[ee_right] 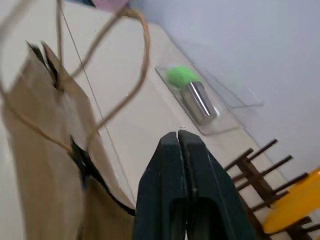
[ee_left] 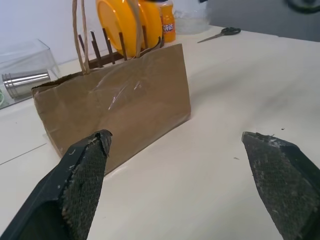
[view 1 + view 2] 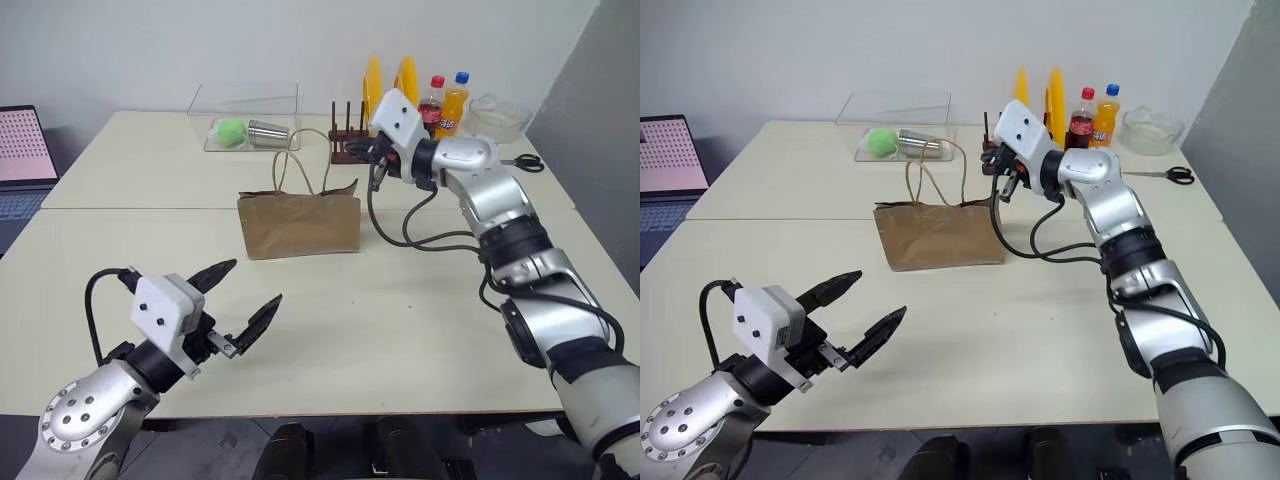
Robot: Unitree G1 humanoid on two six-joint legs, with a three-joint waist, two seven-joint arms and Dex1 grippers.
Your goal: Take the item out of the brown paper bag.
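Right gripper [image 3: 998,178] is pinched fully shut with nothing between its fingers, hovering just above the right end of the brown paper bag [image 3: 299,224], which stands mid-table toward the far edge; the item can't be seen, presumably inside. Left gripper [image 3: 243,297] hangs wide apart near the front edge, well clear of the bag. Risk: going in shut grabs nothing, could snag a loop handle [image 3: 303,160] and tip the unbraced bag.

Bare desk [image 3: 400,330] lies open in front of the brown paper bag [image 3: 298,224] and to both sides. Behind the bag, the plate rack [image 3: 352,140] and bottles [image 3: 445,105] crowd close. Its loop handles [image 3: 300,160] arch over the mouth, beside the closed right pincer [image 3: 378,172].
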